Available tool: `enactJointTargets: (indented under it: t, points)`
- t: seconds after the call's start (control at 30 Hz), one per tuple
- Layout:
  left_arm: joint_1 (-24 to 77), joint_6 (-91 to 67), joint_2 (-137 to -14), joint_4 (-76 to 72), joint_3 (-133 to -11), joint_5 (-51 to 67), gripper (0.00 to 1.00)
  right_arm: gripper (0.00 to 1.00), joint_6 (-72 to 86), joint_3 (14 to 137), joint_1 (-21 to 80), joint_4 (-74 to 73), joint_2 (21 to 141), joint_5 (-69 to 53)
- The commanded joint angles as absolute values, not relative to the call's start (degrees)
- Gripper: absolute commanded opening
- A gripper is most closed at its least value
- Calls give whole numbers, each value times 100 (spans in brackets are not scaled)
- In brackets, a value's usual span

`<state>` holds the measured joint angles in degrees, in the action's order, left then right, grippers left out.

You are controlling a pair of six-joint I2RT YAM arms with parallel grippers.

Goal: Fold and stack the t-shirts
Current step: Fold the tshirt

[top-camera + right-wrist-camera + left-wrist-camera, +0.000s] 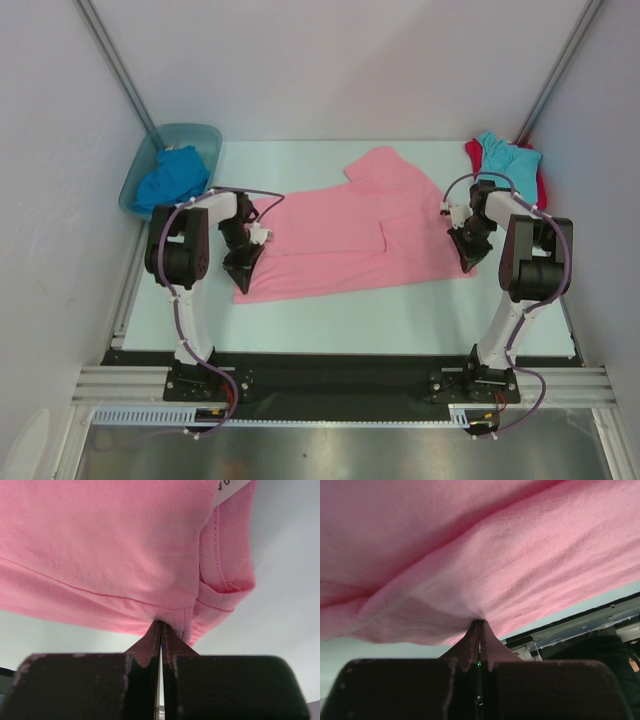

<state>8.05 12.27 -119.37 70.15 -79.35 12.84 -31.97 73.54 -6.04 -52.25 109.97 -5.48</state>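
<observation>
The pink t-shirt (345, 230) lies spread across the middle of the table, with one sleeve folded up at the back. My left gripper (243, 262) is shut on the shirt's near left corner. In the left wrist view the cloth (485, 555) drapes from the closed tips of the left gripper (480, 622). My right gripper (468, 255) is shut on the shirt's right edge. In the right wrist view the right gripper (161, 623) pinches a hem beside the ribbed collar (225, 587). A royal blue t-shirt (172, 175) is bunched in a tub. A turquoise t-shirt (505, 155) lies on a red t-shirt (472, 155) at the back right.
A blue-green translucent plastic tub (205, 135) stands at the back left corner. White walls close in the table on three sides, with slanted metal posts (115, 65) at both back corners. The black rail with the arm bases (330, 375) runs along the near edge.
</observation>
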Motion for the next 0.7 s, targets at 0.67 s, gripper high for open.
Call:
enactJointTargets:
  t: [0.67]
  points:
    - [1054,1916,-12551,7163,-7638,475,0,0,-3586,7040,-668,-5273,11558,-62]
